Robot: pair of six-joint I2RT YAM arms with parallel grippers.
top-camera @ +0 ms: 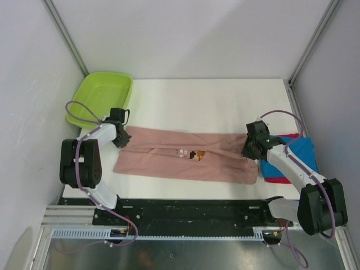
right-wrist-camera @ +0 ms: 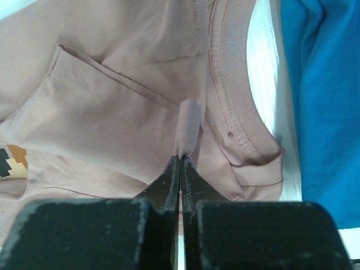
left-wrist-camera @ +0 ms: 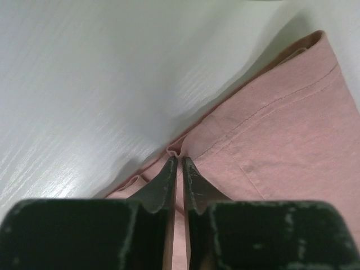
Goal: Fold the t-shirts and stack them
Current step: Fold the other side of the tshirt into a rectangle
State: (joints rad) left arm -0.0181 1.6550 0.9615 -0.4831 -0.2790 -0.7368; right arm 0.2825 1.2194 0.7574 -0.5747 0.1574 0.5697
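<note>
The dusty pink t-shirt [top-camera: 185, 159] lies folded into a long strip across the table, its brown-orange pixel print [top-camera: 197, 153] facing up. My left gripper [top-camera: 121, 139] is shut on a pinch of the shirt's hem [left-wrist-camera: 178, 151] at its left end. My right gripper [top-camera: 248, 148] is shut on a raised fold of pink cloth [right-wrist-camera: 189, 126] beside the ribbed collar [right-wrist-camera: 236, 118] at the right end. A folded blue t-shirt [top-camera: 298, 153] lies on a folded red one [top-camera: 277, 179] at the right, just beyond the right gripper; the blue also shows in the right wrist view [right-wrist-camera: 323, 101].
A lime-green plastic tub [top-camera: 100, 97] stands at the back left corner, close behind the left arm. Grey walls and metal frame posts enclose the white table [top-camera: 214, 101]. The table's front edge runs just below the pink shirt.
</note>
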